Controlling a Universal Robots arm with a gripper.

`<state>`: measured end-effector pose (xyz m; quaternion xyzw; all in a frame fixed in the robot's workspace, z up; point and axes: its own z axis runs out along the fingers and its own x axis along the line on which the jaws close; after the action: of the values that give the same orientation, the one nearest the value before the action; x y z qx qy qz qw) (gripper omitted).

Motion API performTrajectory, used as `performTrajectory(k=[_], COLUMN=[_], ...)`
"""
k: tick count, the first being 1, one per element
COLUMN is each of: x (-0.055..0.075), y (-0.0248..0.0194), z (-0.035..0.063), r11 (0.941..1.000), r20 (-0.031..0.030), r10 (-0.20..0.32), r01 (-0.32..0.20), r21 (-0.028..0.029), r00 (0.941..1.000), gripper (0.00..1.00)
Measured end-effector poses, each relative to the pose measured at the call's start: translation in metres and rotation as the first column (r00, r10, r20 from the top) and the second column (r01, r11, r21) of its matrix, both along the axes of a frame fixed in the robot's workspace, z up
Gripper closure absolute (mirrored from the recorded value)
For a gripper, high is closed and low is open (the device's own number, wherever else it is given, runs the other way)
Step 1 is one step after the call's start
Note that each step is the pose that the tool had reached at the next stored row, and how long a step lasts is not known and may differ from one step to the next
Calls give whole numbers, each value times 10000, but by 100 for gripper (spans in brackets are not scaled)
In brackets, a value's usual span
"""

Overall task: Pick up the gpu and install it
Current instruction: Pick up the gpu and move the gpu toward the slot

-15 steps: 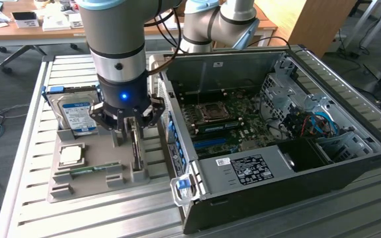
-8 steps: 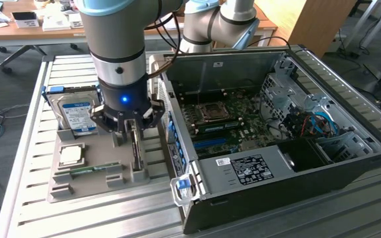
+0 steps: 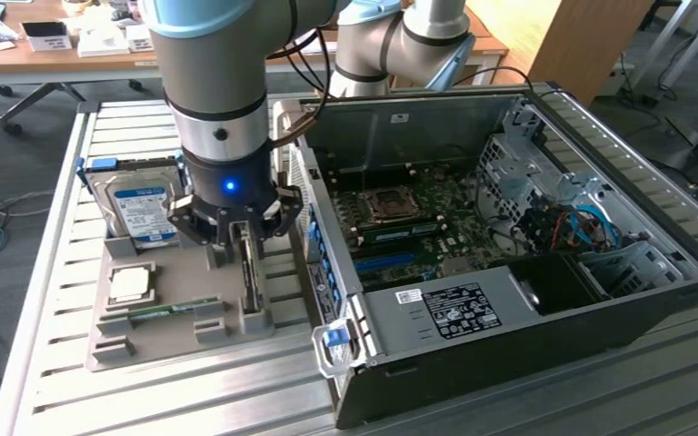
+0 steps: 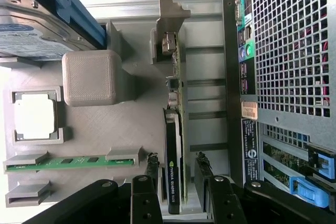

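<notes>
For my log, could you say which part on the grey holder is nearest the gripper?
The gpu, standing on edge, straddled by the gripper; hard drive, processor and memory stick sit apart.

At centre left of the frame, the black gripper (image 3: 243, 247) straddles the thin dark gpu card (image 3: 250, 295), which stands on edge in a grey moulded tray (image 3: 185, 352). A silver blue-labelled hard drive (image 3: 143, 213) stands just left, and an open black computer case (image 3: 646, 304) lies at right.
</notes>
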<state>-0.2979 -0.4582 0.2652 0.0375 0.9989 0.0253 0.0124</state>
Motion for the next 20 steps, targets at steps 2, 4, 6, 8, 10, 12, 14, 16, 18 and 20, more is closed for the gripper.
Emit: performTrajectory(k=[2,4,6,8,10,12,14,16,18,20], x=[2,1,1,1,1,1,1,1,1,1], y=[5,18,37,56,76,96,117,138,159,179], z=[-5,-23,-48,-71,-93,-113,-136,-162,-184,-200], r11=[10000,10000,10000,10000,10000,10000,10000,9999,9999,9999], r20=[0,-3,0,1,0,-2,0,0,-1,0], r10=[2,1,1,0,1,1,1,1,1,1], r01=[-2,-1,-1,0,-1,-1,-1,-1,-1,-1], r21=[2,11,25,35,53,72,90,102,116,132], r00=[10000,10000,10000,10000,10000,10000,10000,10000,10000,10000], gripper=[58,58,58,58,58,58,58,58,58,58])
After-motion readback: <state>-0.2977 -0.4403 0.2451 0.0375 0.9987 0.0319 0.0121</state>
